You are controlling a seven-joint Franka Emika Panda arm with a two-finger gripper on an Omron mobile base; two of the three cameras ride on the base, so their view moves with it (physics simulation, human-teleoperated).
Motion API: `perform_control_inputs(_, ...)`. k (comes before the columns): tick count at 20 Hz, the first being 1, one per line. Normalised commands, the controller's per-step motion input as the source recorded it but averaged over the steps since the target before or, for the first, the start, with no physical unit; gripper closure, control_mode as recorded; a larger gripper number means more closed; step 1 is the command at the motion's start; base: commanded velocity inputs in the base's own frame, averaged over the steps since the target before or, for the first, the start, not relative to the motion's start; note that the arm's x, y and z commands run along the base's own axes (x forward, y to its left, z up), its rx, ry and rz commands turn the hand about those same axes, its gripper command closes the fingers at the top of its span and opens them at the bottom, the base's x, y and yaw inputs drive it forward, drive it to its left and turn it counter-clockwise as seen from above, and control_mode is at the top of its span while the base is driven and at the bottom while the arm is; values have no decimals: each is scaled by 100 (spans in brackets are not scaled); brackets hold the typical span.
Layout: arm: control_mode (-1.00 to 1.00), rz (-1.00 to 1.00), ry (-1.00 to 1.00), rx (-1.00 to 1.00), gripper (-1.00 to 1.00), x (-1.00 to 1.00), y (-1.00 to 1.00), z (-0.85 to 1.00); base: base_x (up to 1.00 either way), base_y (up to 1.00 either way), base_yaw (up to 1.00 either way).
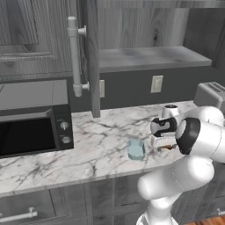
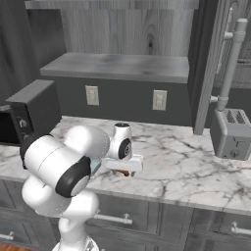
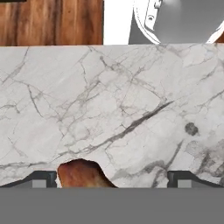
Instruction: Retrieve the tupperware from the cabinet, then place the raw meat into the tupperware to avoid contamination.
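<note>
The pale teal tupperware (image 1: 136, 149) stands on the marble counter (image 1: 101, 145), just left of my hand; in the right base view its edge (image 2: 96, 166) peeks out behind my arm. The raw meat (image 3: 83, 174), a brown-orange lump, lies on the counter directly under my gripper (image 3: 113, 179), nearer the left fingertip (image 3: 41, 178). It also shows as a brown patch (image 1: 167, 148) beneath the hand, and the raw meat (image 2: 125, 172) sits under the gripper (image 2: 122, 165). The gripper (image 1: 164, 146) points down and is open, its jaws wide on either side of the meat. The cabinet (image 1: 149, 57) stands open with a bare shelf.
A black microwave (image 1: 30, 127) sits at the left of the counter. A grey toaster (image 2: 233, 132) stands at the right. The open cabinet door (image 1: 91, 57) with its long silver handle (image 1: 74, 57) juts out above the counter. Drawers run below the counter's front edge.
</note>
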Motion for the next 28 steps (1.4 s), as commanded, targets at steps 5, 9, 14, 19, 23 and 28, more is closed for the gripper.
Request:
perform_control_inputs(5,-100,12,-1,0,-100,28,-15,-7,0,0,0)
perform_control_inputs(9,-100,10,0,0,-100,22,-5,-7,0,0,0)
perform_control_inputs(14,-100,8,0,0,-100,23,0,-12,0,0,0)
perform_control_inputs(19,-100,7,0,2,100,18,5,-19,0,0,0)
perform_control_inputs(23,-100,7,0,0,100,9,13,-13,0,0,0)
perform_control_inputs(28,-100,3,-1,0,100,1,6,-2,0,0,0)
